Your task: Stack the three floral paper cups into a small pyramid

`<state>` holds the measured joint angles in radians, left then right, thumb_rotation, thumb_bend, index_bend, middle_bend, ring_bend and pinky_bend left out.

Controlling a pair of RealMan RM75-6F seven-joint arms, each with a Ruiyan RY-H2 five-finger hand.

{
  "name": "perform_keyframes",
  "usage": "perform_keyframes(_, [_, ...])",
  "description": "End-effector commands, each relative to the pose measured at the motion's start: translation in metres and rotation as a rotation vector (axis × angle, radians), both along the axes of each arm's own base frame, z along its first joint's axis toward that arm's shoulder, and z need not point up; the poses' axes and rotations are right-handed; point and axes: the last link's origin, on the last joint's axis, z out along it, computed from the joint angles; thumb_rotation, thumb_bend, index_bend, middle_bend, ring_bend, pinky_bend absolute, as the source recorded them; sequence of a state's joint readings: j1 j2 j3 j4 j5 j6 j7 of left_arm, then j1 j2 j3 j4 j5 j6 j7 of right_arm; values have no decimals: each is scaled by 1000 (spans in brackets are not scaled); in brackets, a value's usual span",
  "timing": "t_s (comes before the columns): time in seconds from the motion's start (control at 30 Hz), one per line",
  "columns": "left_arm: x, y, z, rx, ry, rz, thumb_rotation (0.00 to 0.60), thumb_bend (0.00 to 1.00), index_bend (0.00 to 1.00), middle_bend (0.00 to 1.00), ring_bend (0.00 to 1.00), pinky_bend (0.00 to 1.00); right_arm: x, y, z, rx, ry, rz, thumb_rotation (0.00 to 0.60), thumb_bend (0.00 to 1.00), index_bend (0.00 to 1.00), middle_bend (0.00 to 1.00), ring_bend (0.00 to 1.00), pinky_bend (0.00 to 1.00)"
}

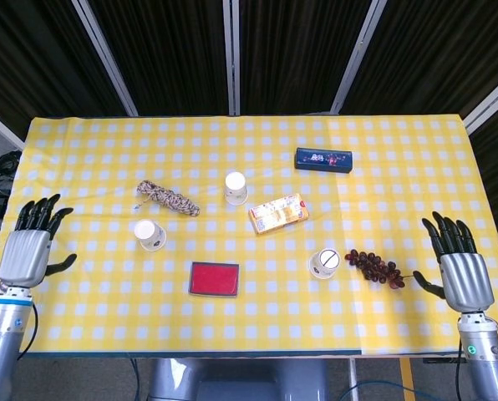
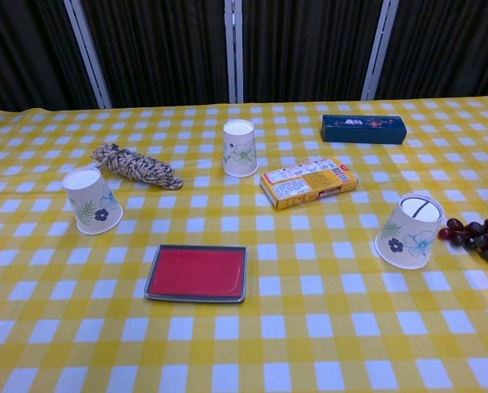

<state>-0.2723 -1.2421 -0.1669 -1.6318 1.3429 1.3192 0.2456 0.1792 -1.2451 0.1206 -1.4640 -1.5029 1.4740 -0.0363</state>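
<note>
Three floral paper cups stand upside down, apart from each other, on the yellow checked table. The left cup (image 1: 149, 235) (image 2: 92, 201) is near the rope, the middle cup (image 1: 236, 188) (image 2: 240, 148) is further back, and the right cup (image 1: 324, 264) (image 2: 409, 231) is beside the grapes. My left hand (image 1: 29, 251) hovers at the table's left edge, fingers spread, holding nothing. At the right edge my right hand (image 1: 459, 267) is likewise open and empty. Neither hand appears in the chest view.
A coiled rope (image 1: 169, 199) lies back left. A red tray (image 1: 214, 279) sits at the front centre, an orange box (image 1: 278, 213) in the middle, a dark blue box (image 1: 322, 159) at the back right. Dark grapes (image 1: 376, 267) lie right of the right cup.
</note>
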Motion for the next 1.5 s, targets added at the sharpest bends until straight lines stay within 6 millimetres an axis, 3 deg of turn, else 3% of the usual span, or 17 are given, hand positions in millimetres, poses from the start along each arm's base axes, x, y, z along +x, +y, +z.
perform_keyframes(0.03, [14,25,-11,-61,23,-5,600,252,237,0,0,0,-1,-2,1,0,-6,-5,600,98,64,0,0,0])
perform_keyframes(0.2, [32,45,-31,-151,52,-10,600,251,279,0,0,0,-6,-6,3,-3,-19,-25,600,98,64,0,0,0])
perform_keyframes(0.43, [49,59,-56,-245,63,-4,600,251,246,0,0,0,-12,-10,8,-11,-39,-48,600,99,64,0,0,0])
perform_keyframes(0.9, [60,77,-99,-345,90,20,600,251,256,0,0,0,-15,-10,12,-14,-57,-60,600,99,64,0,0,0])
perform_keyframes(1.03, [62,79,-104,-350,86,21,600,263,270,0,0,0,-16,-10,13,-15,-58,-62,600,99,64,0,0,0])
perform_keyframes(1.2, [65,81,-107,-346,77,18,600,368,315,0,0,0,-16,-10,14,-20,-61,-64,600,99,64,0,0,0])
perform_keyframes(1.5, [74,80,-102,-330,60,-15,600,371,349,0,0,0,-19,-11,15,-23,-63,-73,600,99,64,0,0,0])
